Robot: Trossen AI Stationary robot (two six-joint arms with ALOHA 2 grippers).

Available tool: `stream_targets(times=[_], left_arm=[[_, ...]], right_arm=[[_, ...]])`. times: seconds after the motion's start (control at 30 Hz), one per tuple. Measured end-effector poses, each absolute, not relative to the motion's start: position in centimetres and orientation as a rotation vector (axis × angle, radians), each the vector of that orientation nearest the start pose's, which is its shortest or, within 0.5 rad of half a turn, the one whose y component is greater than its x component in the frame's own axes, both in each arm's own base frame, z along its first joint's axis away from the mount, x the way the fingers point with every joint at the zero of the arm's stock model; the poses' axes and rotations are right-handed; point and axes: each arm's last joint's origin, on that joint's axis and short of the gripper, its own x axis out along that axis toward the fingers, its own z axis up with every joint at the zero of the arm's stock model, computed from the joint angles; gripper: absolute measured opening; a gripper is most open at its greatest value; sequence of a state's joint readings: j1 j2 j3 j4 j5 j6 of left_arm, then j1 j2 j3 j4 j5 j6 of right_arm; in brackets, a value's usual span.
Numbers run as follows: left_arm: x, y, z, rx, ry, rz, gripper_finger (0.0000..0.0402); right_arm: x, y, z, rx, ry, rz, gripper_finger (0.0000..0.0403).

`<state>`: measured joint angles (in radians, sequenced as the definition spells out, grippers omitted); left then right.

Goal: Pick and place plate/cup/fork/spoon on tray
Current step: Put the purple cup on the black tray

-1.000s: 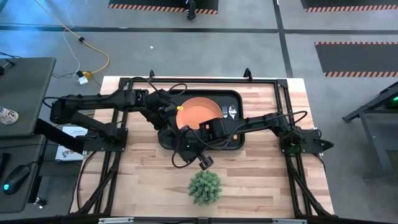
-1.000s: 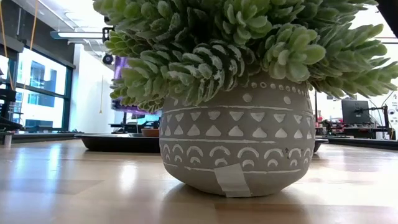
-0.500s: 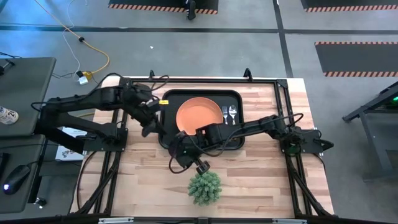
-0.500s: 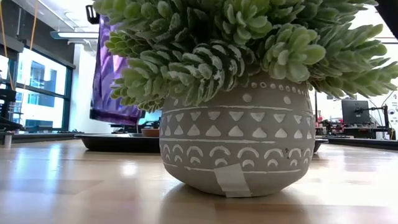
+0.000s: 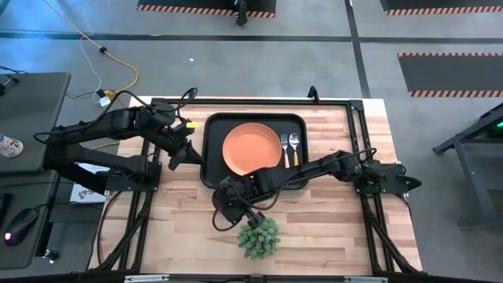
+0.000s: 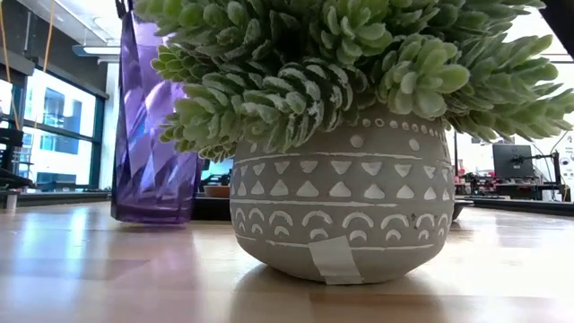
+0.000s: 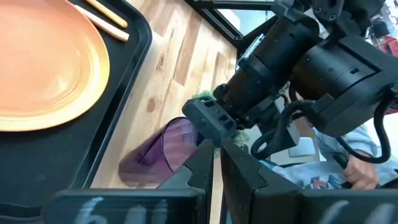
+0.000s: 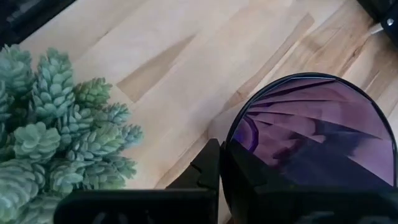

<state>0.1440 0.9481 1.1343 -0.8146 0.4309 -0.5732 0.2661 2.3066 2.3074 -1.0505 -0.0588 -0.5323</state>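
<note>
The purple cup [image 6: 154, 135] stands upright on the wooden table, left of the potted plant [image 6: 341, 135], with its base on the wood. My right gripper [image 8: 221, 177] is shut on it; in the high view the gripper [image 5: 228, 209] hides it. The orange plate [image 5: 251, 148] lies in the black tray [image 5: 211, 169]. The fork [image 5: 284, 146] and spoon [image 5: 294, 144] lie on the tray right of the plate. My left gripper [image 5: 174, 154] is shut and empty at the tray's left edge, and it also shows in the left wrist view [image 7: 217, 168]. My right gripper pinches the cup's wall at its rim [image 8: 229, 146], one finger inside the cup and one outside. The fingers come from above, pointing down. The cup stands upright with its base [image 6: 152, 217] on the table.
The spiky green plant [image 5: 259, 236] in its patterned grey pot stands close to the cup, near the table's near edge, and also shows in the right wrist view [image 8: 56, 124]. A black frame runs round the table. Bare wood lies left and right of the plant.
My right gripper has gone toward the table's near edge and down with the cup, from over the tray's near rim to the wood beside the plant; the cup now stands on the table. My left gripper has drawn back from over the plate toward the table's left edge.
</note>
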Motion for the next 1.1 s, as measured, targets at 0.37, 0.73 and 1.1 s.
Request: stream_targets(times=[0.37, 0.73, 1.1], left_arm=[[17.37, 1.3, 36.66, -0.732, 0.674, -0.096, 0.0021], [17.38, 1.3, 36.64, -0.73, 0.675, -0.097, 0.0021], [17.38, 1.31, 36.64, -0.73, 0.675, -0.096, 0.0021]], right_arm=[[47.03, 13.07, 27.37, -0.587, 0.969, 0.608, 0.0], [47.19, 12.88, 27.27, -0.596, 0.965, 0.601, 0.0], [47.31, 12.77, 27.32, -0.606, 0.959, 0.581, 0.0002]])
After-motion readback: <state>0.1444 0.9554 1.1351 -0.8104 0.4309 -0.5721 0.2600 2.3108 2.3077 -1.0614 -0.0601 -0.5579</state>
